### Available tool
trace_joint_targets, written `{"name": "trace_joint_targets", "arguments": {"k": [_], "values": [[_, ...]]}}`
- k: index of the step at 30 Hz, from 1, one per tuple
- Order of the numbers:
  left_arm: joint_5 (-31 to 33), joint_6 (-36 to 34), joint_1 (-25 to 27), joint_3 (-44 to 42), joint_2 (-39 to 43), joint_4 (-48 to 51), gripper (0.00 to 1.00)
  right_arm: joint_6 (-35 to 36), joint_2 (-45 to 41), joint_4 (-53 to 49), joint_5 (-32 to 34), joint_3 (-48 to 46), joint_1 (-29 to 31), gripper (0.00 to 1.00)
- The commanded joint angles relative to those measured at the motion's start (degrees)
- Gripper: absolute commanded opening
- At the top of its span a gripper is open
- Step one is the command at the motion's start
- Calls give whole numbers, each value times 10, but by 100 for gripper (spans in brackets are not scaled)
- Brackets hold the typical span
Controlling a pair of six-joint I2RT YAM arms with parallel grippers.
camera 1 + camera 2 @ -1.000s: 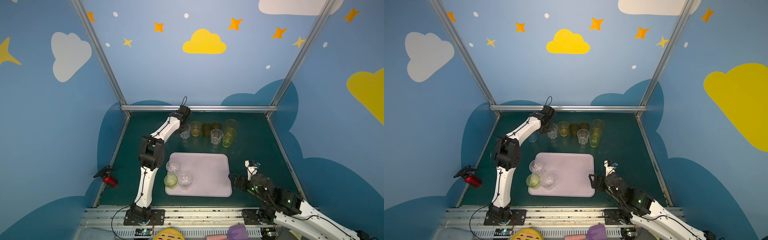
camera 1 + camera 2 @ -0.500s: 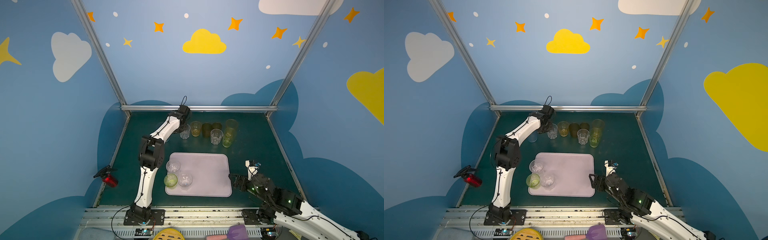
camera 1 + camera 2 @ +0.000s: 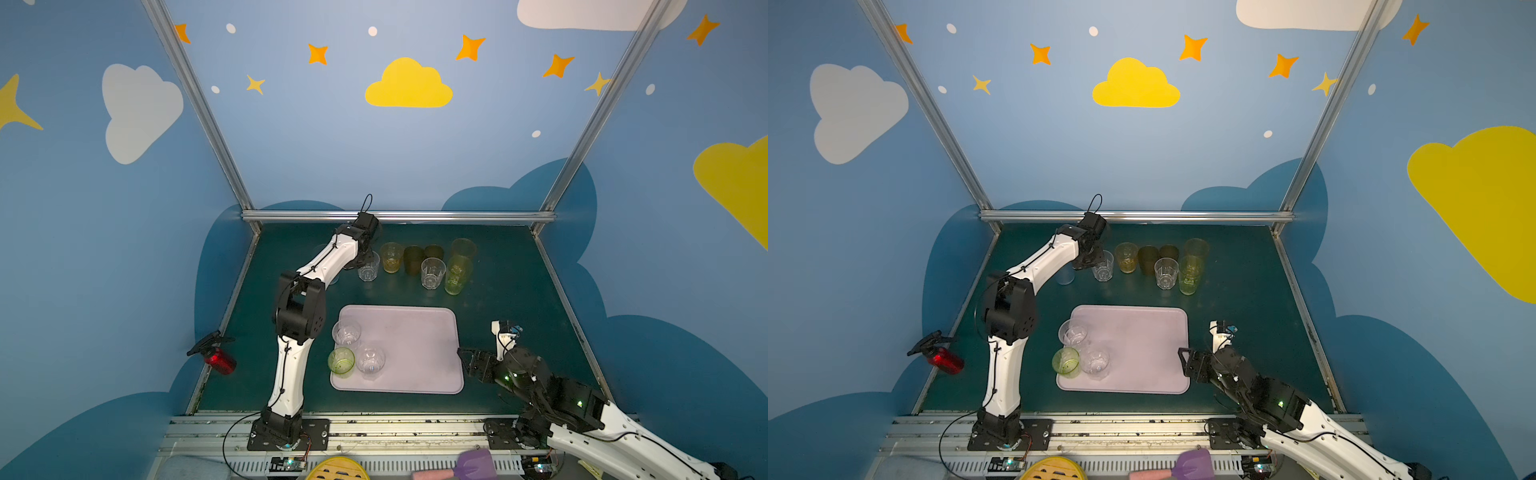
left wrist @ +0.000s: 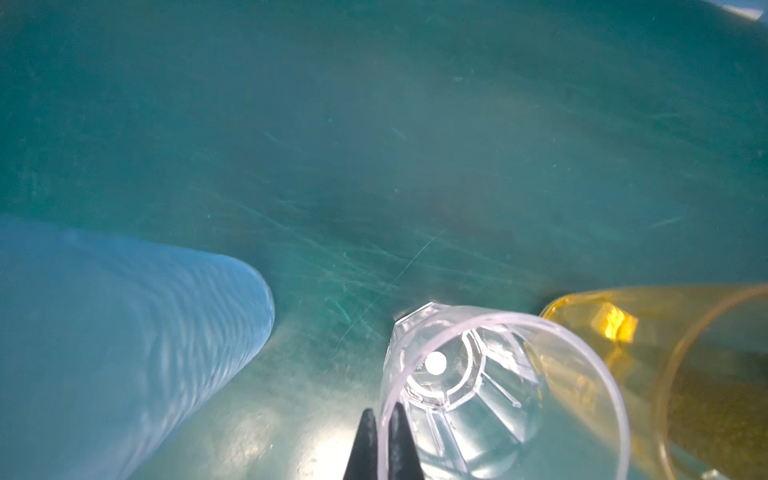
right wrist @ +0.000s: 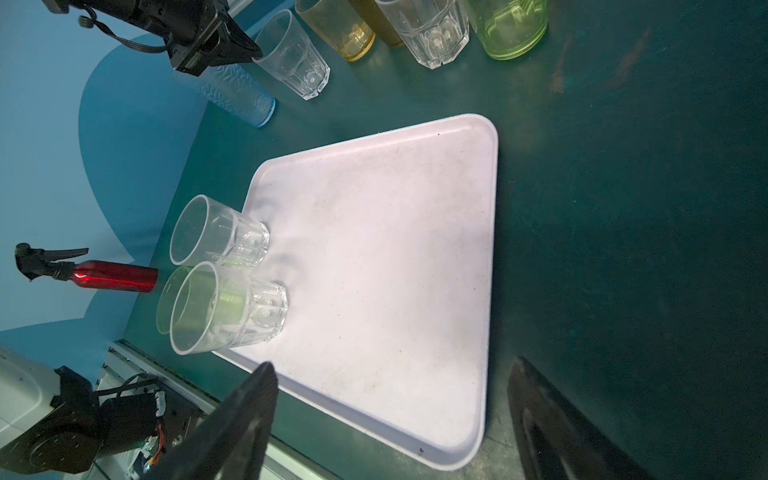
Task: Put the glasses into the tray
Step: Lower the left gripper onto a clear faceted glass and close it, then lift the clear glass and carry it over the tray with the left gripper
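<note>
My left gripper [image 4: 383, 419] is shut on the rim of a short clear faceted glass [image 4: 478, 386], one finger inside and one outside. This glass [image 3: 368, 269] stands second from the left in the back row. A tall pale blue glass [image 4: 124, 332] stands beside it, and a yellow glass [image 4: 648, 353] on its other side. The lilac tray [image 3: 415, 353] holds two clear glasses [image 3: 346, 333] [image 3: 371, 361] and a green one [image 3: 341, 361]. My right gripper [image 5: 390, 365] hangs open and holds nothing by the tray's near right corner [image 3: 455, 384].
Behind the tray stand brown glasses [image 3: 413, 259], another clear one [image 3: 432, 273], a tall yellow-green one [image 3: 456, 276] and a tall amber one [image 3: 463, 248]. A red spray bottle [image 3: 218, 359] lies at the left edge. Walls enclose the green table.
My left jaws have closed the last bit onto the clear glass's rim. That arm has shifted slightly toward the front left, pulling the glass a little with it; my right arm has not visibly moved.
</note>
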State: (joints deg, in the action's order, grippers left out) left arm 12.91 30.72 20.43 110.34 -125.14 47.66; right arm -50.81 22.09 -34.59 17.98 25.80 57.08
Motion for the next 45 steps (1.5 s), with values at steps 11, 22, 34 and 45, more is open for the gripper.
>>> {"name": "trace_joint_targets", "arguments": {"k": [11,22,34,45], "values": [[1,6,9,-91,126,-24,4,-10,-8,-6,-10,-6,-3,86],[-4,15,28,-176,225,-46,4,-18,-14,-8,-15,-9,-4,86],[-18,10,59,-267,358,-69,4,-25,-18,-11,-13,-10,-4,86],[-18,33,113,-337,451,-35,4,-34,-20,-10,-19,-12,-5,86]]}}
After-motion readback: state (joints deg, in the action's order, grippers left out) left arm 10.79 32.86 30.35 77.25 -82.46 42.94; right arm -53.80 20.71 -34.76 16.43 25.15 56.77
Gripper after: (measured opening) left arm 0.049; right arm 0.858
